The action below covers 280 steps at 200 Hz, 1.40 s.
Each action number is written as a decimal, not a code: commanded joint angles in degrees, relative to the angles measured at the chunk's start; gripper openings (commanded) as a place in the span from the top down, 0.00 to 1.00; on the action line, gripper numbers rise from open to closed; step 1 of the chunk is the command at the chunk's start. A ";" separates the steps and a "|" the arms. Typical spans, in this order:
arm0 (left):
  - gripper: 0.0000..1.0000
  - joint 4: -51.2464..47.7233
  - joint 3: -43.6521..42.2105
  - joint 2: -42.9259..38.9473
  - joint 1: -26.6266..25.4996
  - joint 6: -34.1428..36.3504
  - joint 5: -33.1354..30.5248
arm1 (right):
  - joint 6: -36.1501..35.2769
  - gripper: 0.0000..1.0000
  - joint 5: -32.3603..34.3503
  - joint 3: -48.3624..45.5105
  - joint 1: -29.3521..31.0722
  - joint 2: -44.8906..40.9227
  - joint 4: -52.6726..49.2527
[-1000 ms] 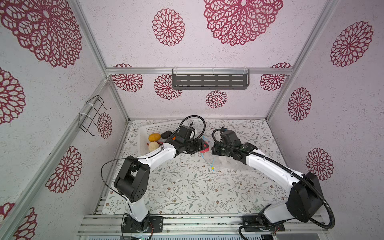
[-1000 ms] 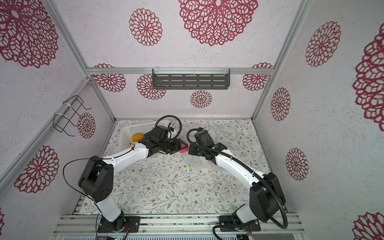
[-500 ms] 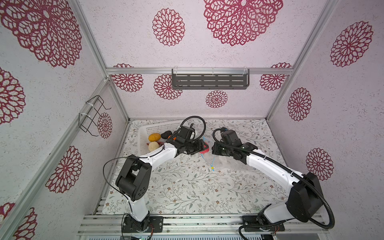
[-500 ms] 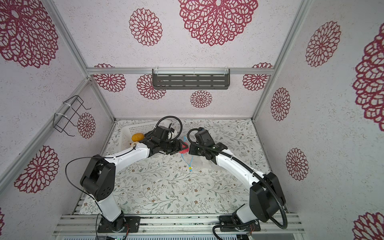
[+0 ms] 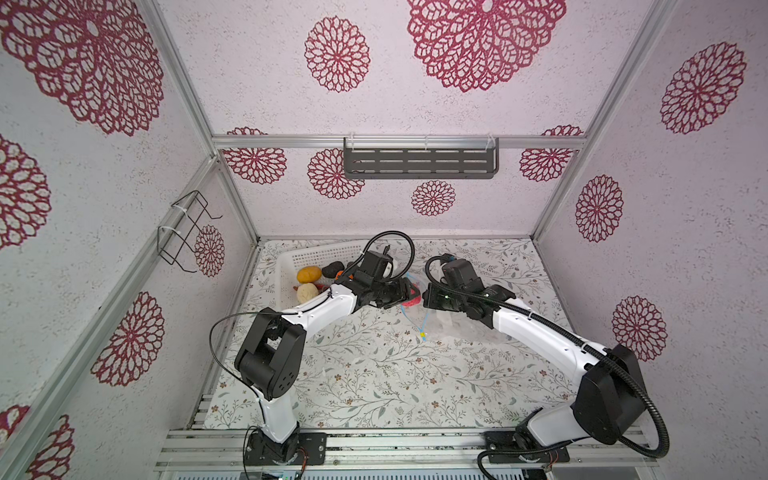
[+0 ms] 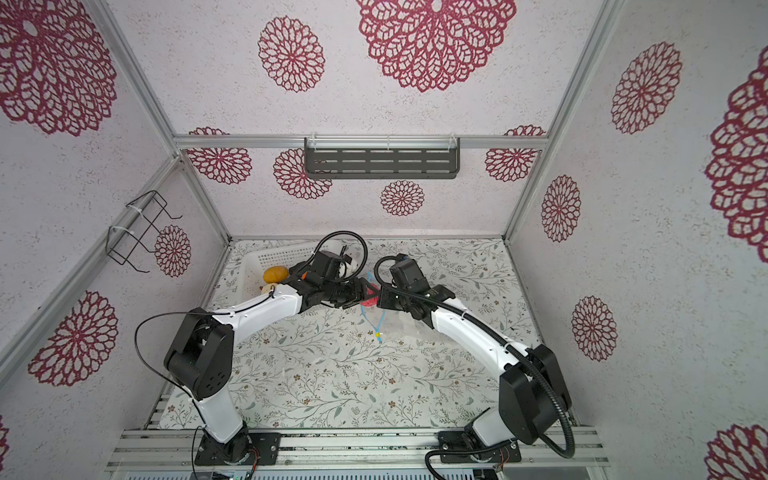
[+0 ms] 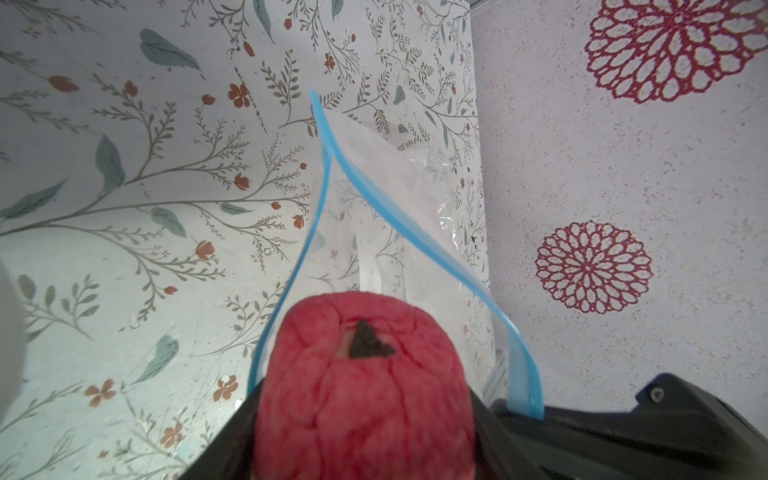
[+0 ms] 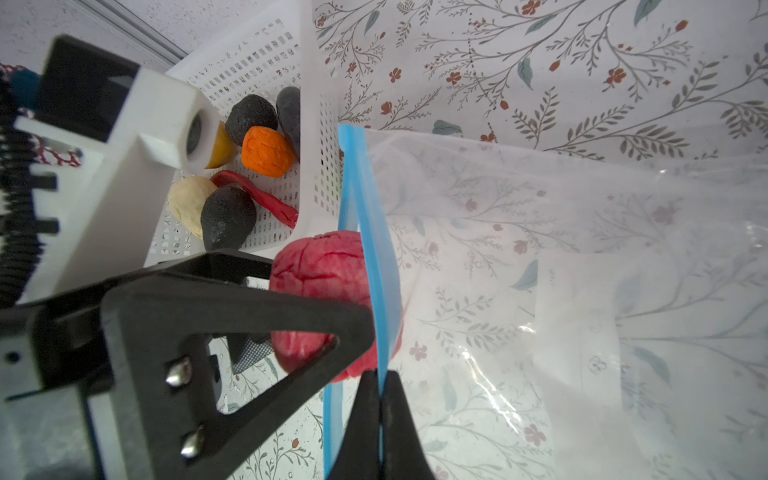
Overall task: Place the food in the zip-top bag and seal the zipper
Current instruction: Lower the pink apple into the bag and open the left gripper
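My left gripper (image 5: 409,296) is shut on the pink-red ball (image 5: 412,301) (image 7: 365,390) and holds it at the open mouth of the zip-top bag (image 5: 453,322) (image 8: 582,249). The clear bag lies on the table right of the middle. My right gripper (image 5: 426,300) (image 8: 380,386) is shut on the light blue zipper (image 8: 365,208) (image 7: 415,224) and holds one lip up. The yellow slider tab (image 5: 422,333) sits at the strip's near end. More food lies in the basket: a yellow-orange potato (image 5: 308,274), a cream ball (image 5: 306,292), an orange piece (image 8: 267,151), a red chilli (image 8: 257,195) and black lumps (image 8: 227,216).
The white perforated basket (image 5: 324,253) (image 8: 316,104) stands at the back left, close to the bag's mouth. A grey shelf (image 5: 419,163) hangs on the back wall and a wire rack (image 5: 183,232) on the left wall. Walls close in three sides.
The left arm has shifted slightly, with the pink-red ball still at the bag's mouth. The right gripper has not moved.
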 commanded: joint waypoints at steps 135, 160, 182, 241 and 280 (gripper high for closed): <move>0.26 0.93 1.00 -0.02 -0.74 1.17 0.73 | 1.49 1.00 -0.80 -0.72 -0.40 -1.19 1.49; 0.25 1.29 0.67 -0.20 -0.69 1.06 0.77 | 1.66 1.00 -0.73 -1.00 -0.40 -1.50 1.47; 0.25 1.66 0.24 -0.40 -0.72 0.97 0.73 | 1.75 1.00 -0.54 -1.15 -0.44 -1.71 1.49; 0.25 1.82 0.31 -1.30 -0.49 0.96 0.55 | 1.52 1.00 -0.27 -1.33 -0.49 -1.28 1.66; 0.25 1.12 -0.02 -3.67 -0.35 1.58 -0.81 | 1.18 1.00 0.28 -1.76 -0.70 -1.54 1.65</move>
